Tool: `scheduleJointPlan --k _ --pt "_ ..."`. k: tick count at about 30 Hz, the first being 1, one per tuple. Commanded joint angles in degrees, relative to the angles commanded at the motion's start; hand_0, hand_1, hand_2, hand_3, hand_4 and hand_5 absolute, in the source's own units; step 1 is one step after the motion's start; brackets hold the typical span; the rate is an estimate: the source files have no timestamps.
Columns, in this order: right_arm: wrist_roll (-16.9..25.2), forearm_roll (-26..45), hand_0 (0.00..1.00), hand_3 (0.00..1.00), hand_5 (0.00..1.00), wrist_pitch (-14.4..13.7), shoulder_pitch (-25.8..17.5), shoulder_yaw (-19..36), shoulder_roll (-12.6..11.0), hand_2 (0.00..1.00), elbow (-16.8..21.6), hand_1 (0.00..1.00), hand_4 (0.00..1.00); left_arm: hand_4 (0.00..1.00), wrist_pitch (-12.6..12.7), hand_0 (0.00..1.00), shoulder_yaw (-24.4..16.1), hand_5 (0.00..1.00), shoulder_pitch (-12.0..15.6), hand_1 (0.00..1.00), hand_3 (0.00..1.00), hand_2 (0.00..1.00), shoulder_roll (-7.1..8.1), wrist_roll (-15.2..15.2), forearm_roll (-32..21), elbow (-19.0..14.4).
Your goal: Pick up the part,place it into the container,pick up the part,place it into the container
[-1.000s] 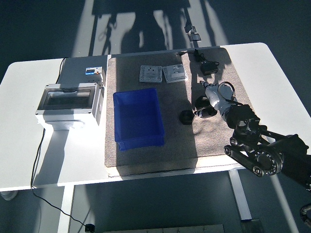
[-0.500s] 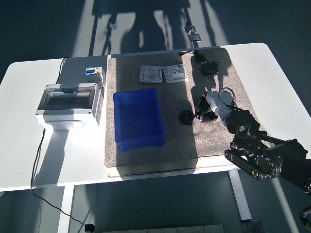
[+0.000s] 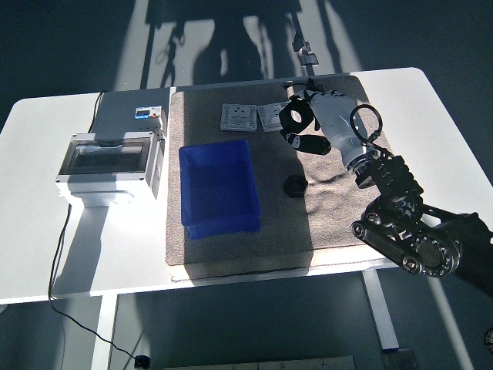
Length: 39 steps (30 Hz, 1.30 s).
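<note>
My right hand (image 3: 302, 127) is raised above the far right of the brown mat (image 3: 231, 250), its fingers curled round a black ring-shaped part (image 3: 294, 116). A second black part (image 3: 296, 186) lies on the mat below the hand, clear of it. The blue container (image 3: 185, 193) sits open on the mat's left half, well left of the hand, and looks empty. The black adapter seen earlier at the mat's far right is now hidden behind the hand. My left arm does not show.
Two grey socket plates (image 3: 239, 117) (image 3: 271, 116) lie at the mat's far edge, close to the hand. A grey box with a clear lid (image 3: 112, 163) stands left of the container, its cable (image 3: 62, 254) trailing off the table. A small clip (image 3: 308, 55) sits beyond the far edge.
My right hand has risen from beside the loose black part on the mat and swung toward the far edge and left, carrying a black part. The loose part has not moved.
</note>
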Motion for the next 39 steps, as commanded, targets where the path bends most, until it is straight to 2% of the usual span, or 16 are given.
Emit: scheduleJointPlan --k 2,5,6,11,12,16,17,18,23,24,29,30,34,35,36,39 --pt "1.9 2.44 0.704 0.54 0.002 1.34 0.4 -2.54 0.59 0.432 3.28 0.305 0.216 0.597 0.06 0.692 -0.1 0.646 -0.04 0.571 0.632 0.626 0.0 -0.02 0.16 0.0" --pt "2.51 3.04 0.704 0.54 0.002 5.39 1.23 -6.54 1.41 0.432 7.46 0.305 0.216 0.597 0.15 0.692 -0.12 0.646 -0.2 0.571 0.632 0.626 0.01 -0.1 0.18 0.0" --pt "2.83 2.8 0.735 0.582 0.009 6.54 1.43 -7.62 1.62 0.549 8.11 0.436 0.226 0.597 0.18 0.693 -0.14 0.647 -0.24 0.568 0.629 0.625 0.05 -0.12 0.22 0.0" --pt "3.71 0.28 0.735 0.582 0.009 11.83 0.97 -10.12 2.74 0.549 5.7 0.436 0.226 0.597 0.48 0.693 -0.17 0.647 -0.2 0.568 0.629 0.625 0.13 -0.32 -0.09 0.0" --pt "3.42 -0.26 0.799 0.668 0.093 12.82 0.87 -10.36 2.9 0.688 5.15 0.663 0.318 0.598 0.53 0.692 -0.2 0.647 -0.19 0.568 0.63 0.622 0.14 -0.37 -0.15 0.0" --pt "1.57 -2.18 0.799 0.668 0.093 15.39 0.84 -10.78 3.22 0.688 4.24 0.663 0.318 0.598 0.61 0.692 -0.38 0.647 -0.14 0.568 0.63 0.622 0.17 -0.43 -0.02 0.0" --pt "0.95 -2.72 0.799 0.668 0.093 15.78 0.88 -10.82 3.26 0.688 4.16 0.663 0.318 0.598 0.6 0.692 -0.43 0.647 -0.12 0.568 0.63 0.622 0.18 -0.42 0.02 0.0" --pt "0.28 -3.17 0.951 0.767 0.271 16.2 0.92 -10.89 3.29 0.83 4.1 0.836 0.516 0.6 0.58 0.692 -0.47 0.647 -0.11 0.566 0.632 0.62 0.19 -0.41 0.07 0.0" --pt "-2.4 -4.82 0.951 0.767 0.271 17.55 1.11 -11.15 3.34 0.83 4.12 0.836 0.516 0.6 0.53 0.692 -0.69 0.647 -0.08 0.566 0.632 0.62 0.22 -0.33 0.36 0.0" --pt "-2.74 -5.1 0.998 0.847 0.29 17.69 1.16 -11.22 3.34 0.899 4.18 0.943 0.553 0.602 0.53 0.689 -0.71 0.647 -0.07 0.56 0.631 0.619 0.22 -0.31 0.41 0.0" --pt "-3.63 -5.87 0.998 0.847 0.29 18.7 1.31 -11.47 3.34 0.899 4.32 0.943 0.553 0.602 0.85 0.689 -0.57 0.647 0.02 0.56 0.631 0.619 0.17 -0.31 0.66 0.0" --pt "-3.71 -5.95 0.998 0.898 0.283 18.9 1.32 -11.45 3.32 0.951 4.36 0.998 0.595 0.601 0.92 0.688 -0.59 0.653 0.05 0.56 0.631 0.618 0.17 -0.32 0.73 0.0" --pt "-3.93 -5.83 0.998 0.898 0.283 19.56 1.1 -10.91 3.13 0.951 4.6 0.998 0.595 0.601 1.19 0.688 -0.47 0.653 0.12 0.56 0.631 0.618 0.16 -0.25 0.68 0.0" --pt "-3.94 -5.42 0.998 0.898 0.283 19.44 0.86 -10.44 3.0 0.951 4.71 0.998 0.595 0.601 1.33 0.688 -0.35 0.653 0.12 0.56 0.631 0.618 0.17 -0.23 0.59 0.0" --pt "-3.99 -4.82 0.998 0.915 0.241 18.75 0.41 -9.69 2.77 0.955 4.91 0.998 0.617 0.594 1.47 0.686 -0.28 0.694 0.11 0.557 0.636 0.617 0.17 -0.19 0.57 0.0" --pt "-6.2 -5.18 0.998 0.915 0.241 15.86 -1.62 -6.26 1.78 0.955 6.17 0.998 0.617 0.594 1.88 0.686 -0.01 0.694 0.12 0.557 0.636 0.617 0.15 -0.18 0.33 0.0"
